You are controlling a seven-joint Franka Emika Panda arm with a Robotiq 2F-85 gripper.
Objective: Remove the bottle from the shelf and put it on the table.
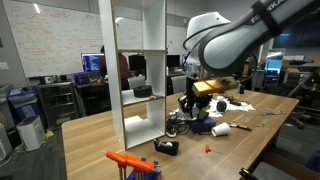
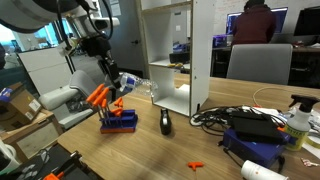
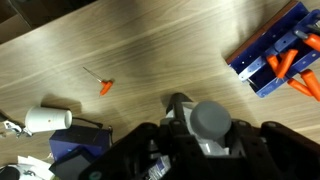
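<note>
**Over the light-brown wooden tabletop (image 3: 150, 50): grey-capped bottle (image 3: 210, 120) gripped**

Nearest, the black tool (image 3: 190, 140) is clenched on the bottle, holding it above the tabletop. Below lie a small orange-red piece (image 3: 105, 85), a white cylinder (image 3: 45, 118) and a blue block (image 3: 262, 62) carrying orange parts. Farther off, in both exterior views, the tall narrow white open shelf (image 2: 202, 50) stands on the tabletop, the bottle outside it.

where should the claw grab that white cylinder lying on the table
Grip the white cylinder across its middle, coming straight down from above: it lies on its side on the table, its rounded length facing up.
</note>
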